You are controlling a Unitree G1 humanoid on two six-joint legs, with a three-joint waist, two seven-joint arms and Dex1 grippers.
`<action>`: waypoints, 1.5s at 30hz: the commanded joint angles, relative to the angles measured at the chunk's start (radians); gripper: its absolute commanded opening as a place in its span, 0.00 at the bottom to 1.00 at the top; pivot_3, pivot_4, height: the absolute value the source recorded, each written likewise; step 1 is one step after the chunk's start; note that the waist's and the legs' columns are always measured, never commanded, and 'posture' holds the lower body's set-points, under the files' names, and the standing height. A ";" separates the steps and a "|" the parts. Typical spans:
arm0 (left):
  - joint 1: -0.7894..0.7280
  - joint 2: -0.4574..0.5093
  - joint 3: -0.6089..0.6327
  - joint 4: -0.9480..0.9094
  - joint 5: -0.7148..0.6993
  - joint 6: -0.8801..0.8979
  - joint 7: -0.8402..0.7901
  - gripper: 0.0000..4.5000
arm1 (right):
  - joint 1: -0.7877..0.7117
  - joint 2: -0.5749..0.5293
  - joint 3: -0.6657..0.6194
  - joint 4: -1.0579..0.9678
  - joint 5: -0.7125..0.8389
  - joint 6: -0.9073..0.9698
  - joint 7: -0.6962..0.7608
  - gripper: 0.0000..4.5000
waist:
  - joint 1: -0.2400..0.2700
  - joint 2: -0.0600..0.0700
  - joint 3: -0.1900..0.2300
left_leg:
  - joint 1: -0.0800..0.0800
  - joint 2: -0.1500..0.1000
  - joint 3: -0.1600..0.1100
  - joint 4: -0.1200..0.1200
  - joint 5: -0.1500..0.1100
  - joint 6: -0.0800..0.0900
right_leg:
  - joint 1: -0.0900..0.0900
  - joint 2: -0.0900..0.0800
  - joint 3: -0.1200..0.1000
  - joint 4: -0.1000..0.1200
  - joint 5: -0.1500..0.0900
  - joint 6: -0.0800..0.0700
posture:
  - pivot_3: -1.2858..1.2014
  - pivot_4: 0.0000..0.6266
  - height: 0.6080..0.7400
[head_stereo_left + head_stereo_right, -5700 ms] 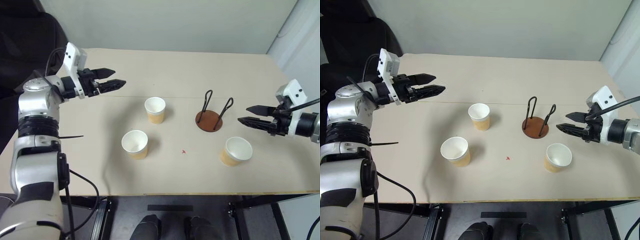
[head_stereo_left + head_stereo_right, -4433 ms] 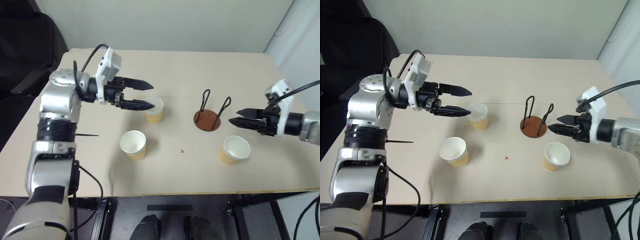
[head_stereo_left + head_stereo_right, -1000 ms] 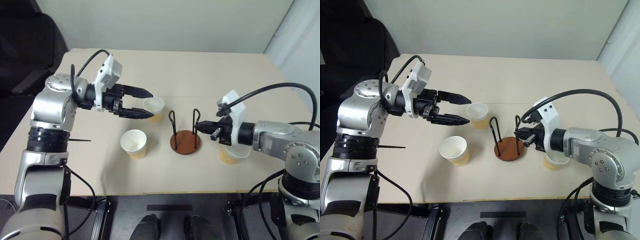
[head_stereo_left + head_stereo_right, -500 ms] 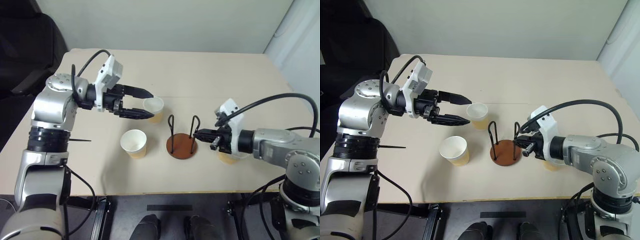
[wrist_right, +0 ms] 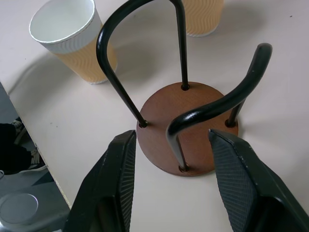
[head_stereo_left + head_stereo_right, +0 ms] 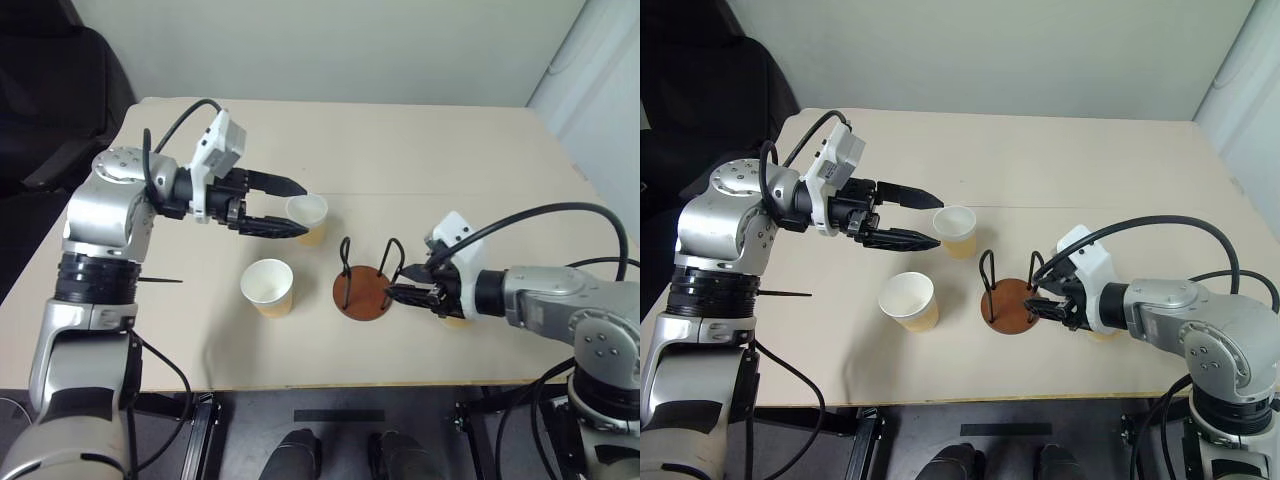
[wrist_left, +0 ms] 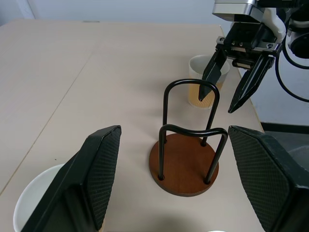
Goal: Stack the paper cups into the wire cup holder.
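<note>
The wire cup holder (image 6: 362, 295), a brown disc with two black loops, stands near the table's front edge. My right gripper (image 6: 394, 282) is open at its right side, with the nearer loop (image 5: 212, 108) standing free between its fingers (image 5: 120, 186). One paper cup (image 7: 197, 67) sits just behind that hand, mostly hidden in the head views. A second cup (image 6: 267, 287) stands left of the holder. The far cup (image 6: 316, 214) lies at the tips of my left gripper (image 6: 300, 209), which hovers open above the table.
The holder and two cups sit close together (image 5: 72, 41), within a hand's width. The table's front edge (image 6: 330, 385) runs just below the holder. A black chair (image 6: 60, 70) stands past the far left corner.
My right gripper, earlier shut on the holder's near loop, has opened and let it go. The holder slid slightly left and nearer with that hand. The left arm moved right, toward the far cup.
</note>
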 commanded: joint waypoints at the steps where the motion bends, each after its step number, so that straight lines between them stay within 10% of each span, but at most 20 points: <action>1: -0.021 0.008 0.014 -0.010 -0.005 -0.019 0.001 0.85 | -0.034 -0.049 -0.065 -0.026 0.044 0.018 0.037 0.53 | 0.000 0.000 0.000 | 0.000 0.000 0.000 0.000 0.000 0.000 | 0.000 0.000 0.000 0.000 0.000 0.000 | 0.52 0.24 1.00; 11: -0.042 -0.004 0.013 0.046 0.026 -0.062 0.042 0.85 | -0.094 -0.189 -0.117 0.062 0.042 -0.099 0.068 0.53 | 0.000 0.000 0.000 | 0.000 0.000 0.000 0.000 0.000 0.000 | 0.000 0.000 0.000 0.001 0.000 0.000 | 0.52 0.24 1.00; 28: -0.166 -0.018 -0.122 0.477 0.432 -0.829 0.204 0.85 | -0.345 -0.296 0.109 0.186 -0.033 -0.445 0.291 0.53 | 0.000 0.000 0.000 | -0.007 -0.001 0.000 -0.001 0.000 0.001 | -0.008 -0.001 0.000 0.000 0.000 0.000 | 0.52 0.24 1.00; 45: -0.233 -0.085 -0.179 0.701 0.578 -1.143 0.345 0.85 | -0.301 -0.343 0.113 0.144 -0.021 -0.458 0.318 0.53 | 0.002 0.000 0.000 | -0.014 -0.001 0.000 0.001 0.000 0.001 | -0.014 -0.002 -0.001 0.004 0.000 0.000 | 0.52 0.24 1.00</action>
